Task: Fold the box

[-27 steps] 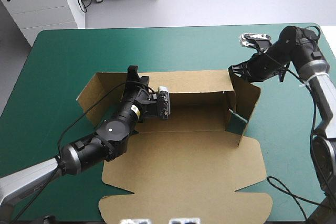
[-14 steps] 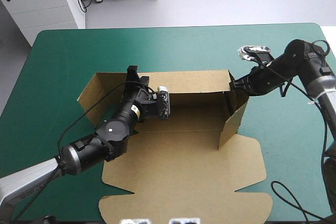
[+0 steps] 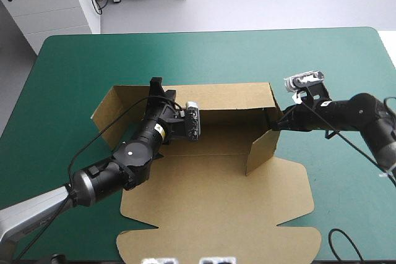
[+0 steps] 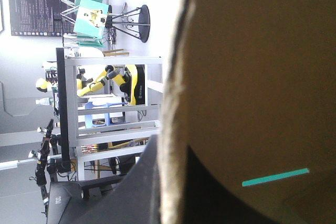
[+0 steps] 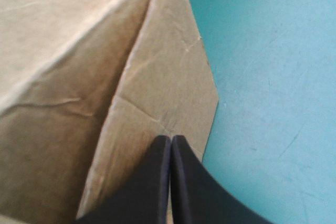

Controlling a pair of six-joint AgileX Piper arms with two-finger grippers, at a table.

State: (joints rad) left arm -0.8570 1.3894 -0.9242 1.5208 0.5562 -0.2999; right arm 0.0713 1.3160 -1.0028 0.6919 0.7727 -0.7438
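Note:
The brown box [image 3: 216,196] lies as a cut sheet with its back wall [image 3: 229,96] raised. My left gripper [image 3: 156,85] is shut on the top edge of that wall near its left end. In the left wrist view the board [image 4: 262,77] fills the right half, its edge running between the gripper [image 4: 173,171]. My right gripper [image 3: 274,123] is shut, its tip pressed against the outside of the right side flap [image 3: 263,151], which stands swung inward over the base. The right wrist view shows the gripper [image 5: 171,139] as one pointed arch on the flap [image 5: 168,77].
A left side flap [image 3: 108,112] slants outward on the teal-green cover [image 3: 74,78]. The lid part of the sheet reaches the table's near edge. Bare cover [image 5: 273,77] lies to the right of the box.
My right gripper has moved left and toward the near side, swinging the right side flap inward over the base. The left arm has stayed still on the back wall.

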